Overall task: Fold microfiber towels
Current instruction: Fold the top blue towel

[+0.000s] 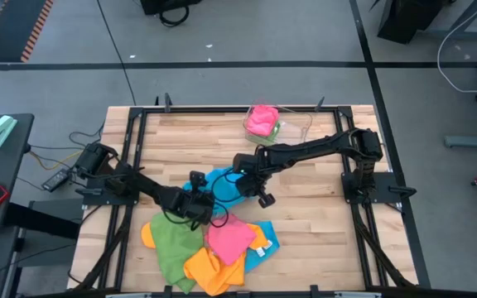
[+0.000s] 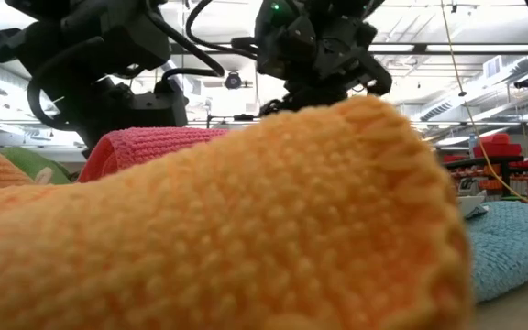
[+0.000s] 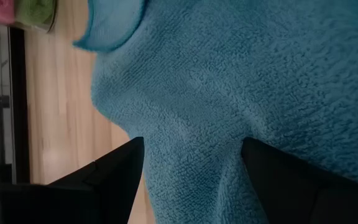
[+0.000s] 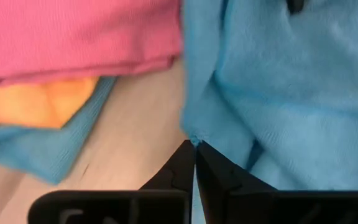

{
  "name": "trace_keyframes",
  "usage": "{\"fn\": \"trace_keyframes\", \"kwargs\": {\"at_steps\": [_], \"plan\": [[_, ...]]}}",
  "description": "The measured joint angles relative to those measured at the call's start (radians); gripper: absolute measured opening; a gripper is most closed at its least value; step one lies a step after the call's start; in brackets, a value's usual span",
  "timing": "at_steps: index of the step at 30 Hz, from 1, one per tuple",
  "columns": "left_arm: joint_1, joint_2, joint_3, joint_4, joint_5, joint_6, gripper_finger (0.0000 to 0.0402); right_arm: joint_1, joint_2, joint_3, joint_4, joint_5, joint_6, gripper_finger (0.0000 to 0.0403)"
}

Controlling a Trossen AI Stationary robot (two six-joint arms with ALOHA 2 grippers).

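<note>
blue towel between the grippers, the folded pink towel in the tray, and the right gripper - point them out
blue towel [image 1: 222, 184], high view, on its bare middle between the two grippers.
folded pink towel [image 1: 261, 119], high view, on its top face, in the clear tray.
right gripper [image 4: 194, 148], right wrist view, at the fingertips, shut on the blue towel's edge.

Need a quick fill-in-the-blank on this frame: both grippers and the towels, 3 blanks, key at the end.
1. The right gripper is pinched shut on an edge of the ____ towel.
2. The left gripper has its fingers ____ over that same towel.
3. In the clear plastic tray at the table's far edge, the towel on top is ____.

Missing words: blue; open; pink
</note>
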Motion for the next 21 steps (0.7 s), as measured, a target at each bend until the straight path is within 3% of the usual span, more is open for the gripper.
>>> {"fn": "trace_keyframes", "kwargs": {"at_steps": [3,6,12,15,18,21], "plan": [[-0.007,0.0,0.0,0.0,0.001,-0.032,0.0286,0.001,0.0,-0.065,0.126,-0.033,0.011,0.0031],[-0.014,0.0,0.0,-0.001,0.001,-0.048,0.0286,0.009,0.001,-0.104,0.135,-0.043,0.06,0.0061],[-0.021,0.0,0.002,-0.054,0.001,-0.048,0.0286,0.032,0.001,-0.055,-0.145,-0.041,0.145,0.0133],[-0.019,0.0,0.002,-0.076,-0.003,-0.043,0.0286,0.023,0.001,-0.03,-0.202,-0.005,0.147,0.0153],[-0.019,-0.001,0.002,-0.089,-0.004,-0.016,0.0286,0.004,0.001,-0.03,-0.133,0.009,0.147,0.0161],[-0.019,-0.001,0.006,-0.112,-0.011,-0.007,0.0286,-0.017,0.001,-0.059,0.045,0.102,0.151,0.0162]]}}
